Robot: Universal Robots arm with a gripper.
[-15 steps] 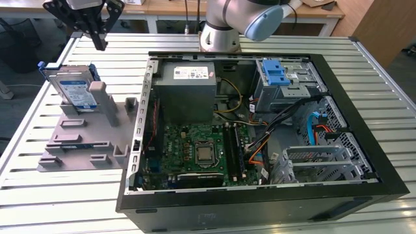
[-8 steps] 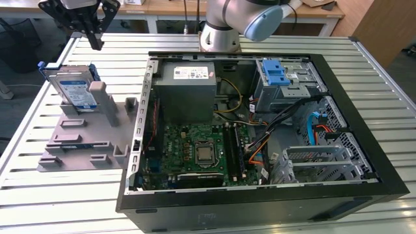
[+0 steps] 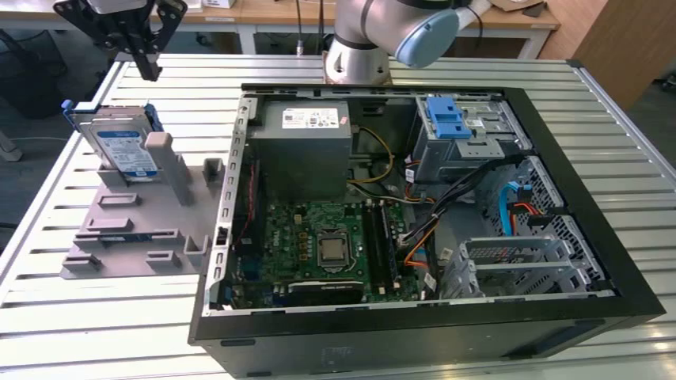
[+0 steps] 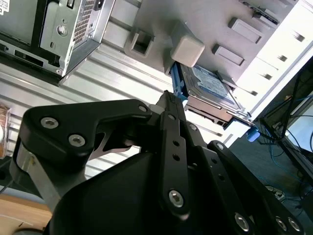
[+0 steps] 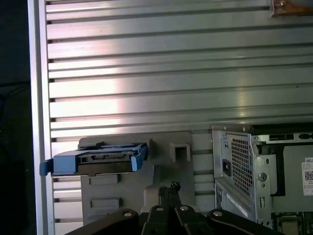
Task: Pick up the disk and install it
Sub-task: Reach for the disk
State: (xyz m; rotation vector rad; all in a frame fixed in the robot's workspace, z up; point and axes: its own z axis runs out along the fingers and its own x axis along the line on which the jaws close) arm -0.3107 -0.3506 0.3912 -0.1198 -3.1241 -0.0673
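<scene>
The disk (image 3: 123, 147) is a silver hard drive with a blue-and-white label and a blue bracket. It stands on edge, leaning in a grey holder (image 3: 138, 229) on the exterior view's left. Both wrist views show the disk (image 4: 211, 87) (image 5: 98, 159) slotted in that holder. My gripper (image 3: 148, 73) hangs above and behind the disk, apart from it. Its black fingers (image 5: 170, 190) meet at the tips (image 4: 167, 99); it is shut with nothing held.
An open black computer case (image 3: 549, 317) lies on the slatted metal table (image 3: 106, 317), to the exterior view's right of the holder. Inside are a grey power supply (image 3: 306, 131), a blue-latched drive cage (image 3: 457, 127), a motherboard (image 3: 328, 241) and loose cables.
</scene>
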